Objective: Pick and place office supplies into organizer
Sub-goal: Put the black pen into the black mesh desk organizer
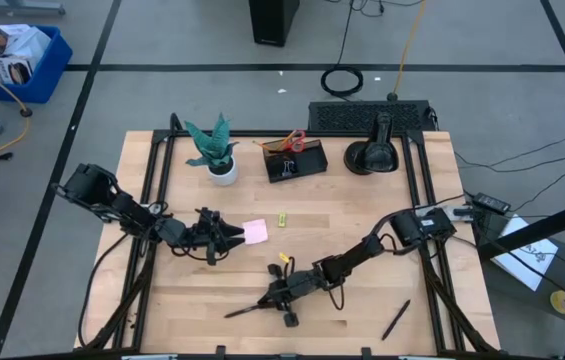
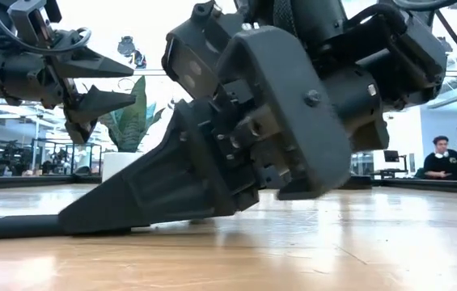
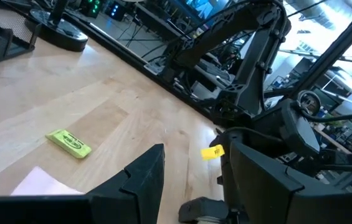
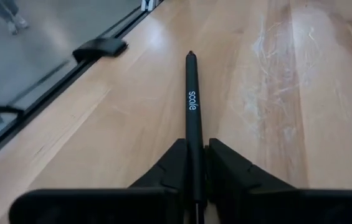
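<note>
Wooden slats make up the worktop (image 1: pixel 362 240), framed by black rails, with grey floor around it. At the far edge stand a teal plant in a white pot (image 1: pixel 218 150), the dark organizer (image 1: pixel 294 163) with red-handled scissors (image 1: pixel 295 141) and an orange pencil (image 1: pixel 271 146) poking out of it, and a black domed object (image 1: pixel 372 154).

Low over the near middle of the worktop, the right gripper (image 1: pixel 278 298) has its fingers (image 4: pixel 228 168) closed narrowly on a black pen (image 4: pixel 192 118), which lies flat along the wood and points away from the wrist. In the high view the pen (image 1: pixel 244 310) shows only as a thin dark line reaching left of the gripper. In the low view this gripper fills most of the picture and hides what lies behind it.

Left of centre, the left gripper (image 1: pixel 224 237) hovers with its fingers (image 3: pixel 139 180) partly open, just beside a pink sticky-note pad (image 1: pixel 255 232), which is largely cut off in its wrist view. A tiny yellow piece (image 1: pixel 283 219) lies close by, and another yellow bit (image 1: pixel 284 257) is too small to identify. A second black pen (image 1: pixel 395 320) lies apart near the front right.
</note>
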Controlling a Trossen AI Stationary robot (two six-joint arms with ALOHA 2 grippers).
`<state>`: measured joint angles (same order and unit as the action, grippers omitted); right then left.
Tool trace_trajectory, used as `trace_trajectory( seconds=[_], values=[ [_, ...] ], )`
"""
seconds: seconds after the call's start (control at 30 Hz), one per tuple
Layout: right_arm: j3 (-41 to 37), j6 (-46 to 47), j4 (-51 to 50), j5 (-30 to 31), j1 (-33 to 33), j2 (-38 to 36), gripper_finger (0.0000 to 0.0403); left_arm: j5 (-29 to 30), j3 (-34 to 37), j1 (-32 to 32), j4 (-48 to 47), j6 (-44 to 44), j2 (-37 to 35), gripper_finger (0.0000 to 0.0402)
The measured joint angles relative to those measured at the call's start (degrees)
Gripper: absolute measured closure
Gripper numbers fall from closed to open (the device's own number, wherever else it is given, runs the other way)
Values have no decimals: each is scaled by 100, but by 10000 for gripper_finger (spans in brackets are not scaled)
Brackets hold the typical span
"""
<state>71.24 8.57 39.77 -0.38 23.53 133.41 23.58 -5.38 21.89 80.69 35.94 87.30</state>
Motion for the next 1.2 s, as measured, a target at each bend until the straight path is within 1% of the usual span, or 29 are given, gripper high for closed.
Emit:
trace_trajectory(
  seconds=[0.1,0.17,0.23,0.3,0.37,0.43,0.63,0.77,0.9,1.0,1.2],
  values=[
    [-15,-210,-179,-6,0,-174,356,-7,-3,0,2,363,1,215],
    [-17,-367,-383,-14,-15,-326,359,-141,-4,0,4,824,0,215],
    [-26,-535,-672,-4,-24,-482,362,-336,-6,0,1,1097,1,215],
    [-26,-774,-958,78,-26,-637,363,-570,-6,0,2,1158,-1,215],
    [-26,-975,-1234,322,-24,-784,361,-696,-8,2,-3,1190,-1,215],
    [-26,-1190,-1484,480,-26,-909,360,-698,-8,0,-3,1207,-1,215],
    [-26,-1719,-1734,611,-28,-1212,360,-705,-107,0,-153,1271,0,215],
    [-25,-2106,-2038,643,-32,-1466,358,-932,-390,4,-737,1630,0,215],
    [-20,-2381,-2192,662,-61,-1708,359,-1558,-867,40,-1709,2219,1,215],
    [-15,-2466,-2327,666,-137,-1838,360,-1902,-1222,150,-2206,2336,1,215],
    [-15,-2491,-2703,674,-329,-1970,359,-2043,-1635,380,-2710,2475,-1,215]
  ],
)
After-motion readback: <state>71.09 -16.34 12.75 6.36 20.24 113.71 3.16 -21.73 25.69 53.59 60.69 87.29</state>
